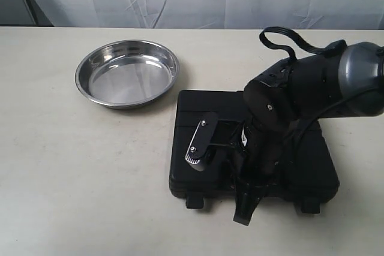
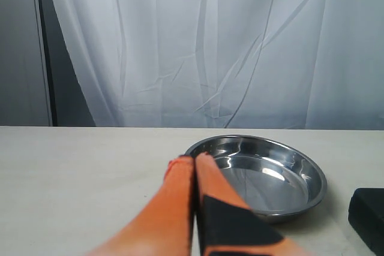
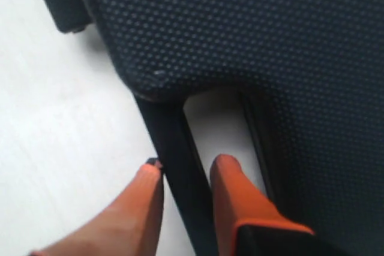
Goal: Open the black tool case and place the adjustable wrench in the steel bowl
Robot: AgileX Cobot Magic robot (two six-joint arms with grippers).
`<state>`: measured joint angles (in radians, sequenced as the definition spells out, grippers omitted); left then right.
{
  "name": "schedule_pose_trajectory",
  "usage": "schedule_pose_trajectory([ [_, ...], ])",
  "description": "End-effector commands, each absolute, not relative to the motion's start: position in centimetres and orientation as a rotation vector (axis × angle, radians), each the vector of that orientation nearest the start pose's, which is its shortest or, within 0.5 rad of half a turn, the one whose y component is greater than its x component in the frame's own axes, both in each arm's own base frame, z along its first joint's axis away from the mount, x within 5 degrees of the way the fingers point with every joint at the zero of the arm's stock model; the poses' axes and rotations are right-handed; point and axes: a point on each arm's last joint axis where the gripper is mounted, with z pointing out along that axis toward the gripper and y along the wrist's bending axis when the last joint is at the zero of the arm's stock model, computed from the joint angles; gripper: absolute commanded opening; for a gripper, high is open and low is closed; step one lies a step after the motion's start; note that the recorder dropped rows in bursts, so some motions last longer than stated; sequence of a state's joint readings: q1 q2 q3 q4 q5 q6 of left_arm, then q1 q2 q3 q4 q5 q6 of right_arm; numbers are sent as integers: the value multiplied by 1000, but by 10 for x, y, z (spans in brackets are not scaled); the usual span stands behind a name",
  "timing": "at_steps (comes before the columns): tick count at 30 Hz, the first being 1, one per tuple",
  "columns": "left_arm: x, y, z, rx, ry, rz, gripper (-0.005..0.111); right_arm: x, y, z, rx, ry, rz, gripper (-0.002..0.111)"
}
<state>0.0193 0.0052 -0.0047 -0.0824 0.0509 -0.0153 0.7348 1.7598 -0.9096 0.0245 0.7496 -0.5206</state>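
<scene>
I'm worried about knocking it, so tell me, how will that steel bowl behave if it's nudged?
The steel bowl looks wide and shallow, so it should slide on the smooth table rather than tip. Its polished, rolled rim probably makes a slippery pinch. Being metal, it's likely stiff.

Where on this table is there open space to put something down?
The widest bare table lies left of the black tool case, in front of the steel bowl; the bowl is empty too. Crowded: over the case, where the right gripper straddles its handle.
</scene>
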Motion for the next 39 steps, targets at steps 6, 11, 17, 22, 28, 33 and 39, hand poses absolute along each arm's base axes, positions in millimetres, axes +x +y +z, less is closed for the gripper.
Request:
schedule_pose_trajectory([
  [6,56,0,209,-79,1533,-76,0,214,196,146,-1795,2545,35,-1],
  [11,56,0,209,-79,1533,-76,0,212,195,147,-1808,2563,32,-1],
  [17,56,0,209,-79,1533,-76,0,210,193,166,-1774,2513,42,-1],
  [22,56,0,209,-79,1533,-76,0,208,191,186,-1733,2453,55,-1],
  [28,56,0,209,-79,1533,-76,0,201,185,210,-1700,2403,65,-1],
  [33,56,0,209,-79,1533,-76,0,194,179,241,-1662,2354,85,-1],
  [39,56,0,209,-79,1533,-76,0,209,173,289,-1419,2165,-66,-1],
])
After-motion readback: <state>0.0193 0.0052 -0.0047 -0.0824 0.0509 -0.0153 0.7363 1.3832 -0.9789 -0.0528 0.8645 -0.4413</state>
